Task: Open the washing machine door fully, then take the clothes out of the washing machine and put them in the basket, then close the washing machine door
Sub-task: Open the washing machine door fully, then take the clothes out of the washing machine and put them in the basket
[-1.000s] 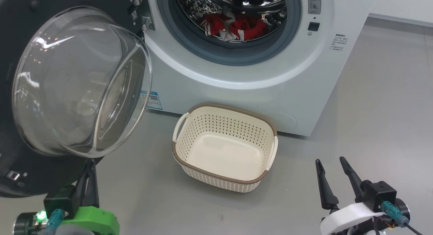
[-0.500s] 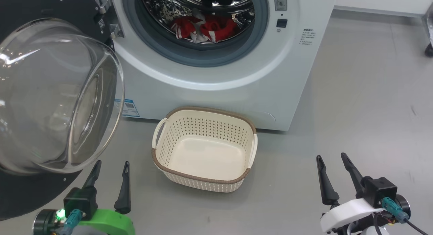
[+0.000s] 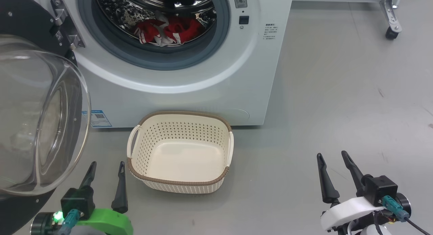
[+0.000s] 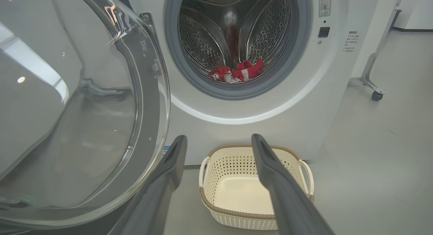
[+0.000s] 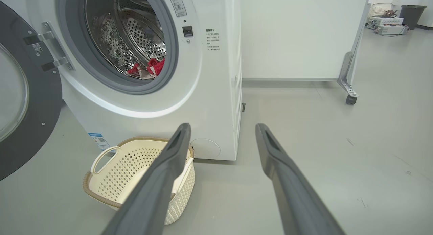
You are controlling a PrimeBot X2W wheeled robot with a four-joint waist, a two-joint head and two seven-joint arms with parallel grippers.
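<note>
Left end effector [image 3: 107, 164] released door [image 3: 33, 120], beside basket [image 3: 184, 113]

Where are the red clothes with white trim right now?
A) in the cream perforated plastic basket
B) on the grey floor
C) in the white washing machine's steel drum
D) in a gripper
C: the red clothes with white trim lie low in the perforated steel drum, and the cream perforated plastic basket shows its bare bottom.
</note>
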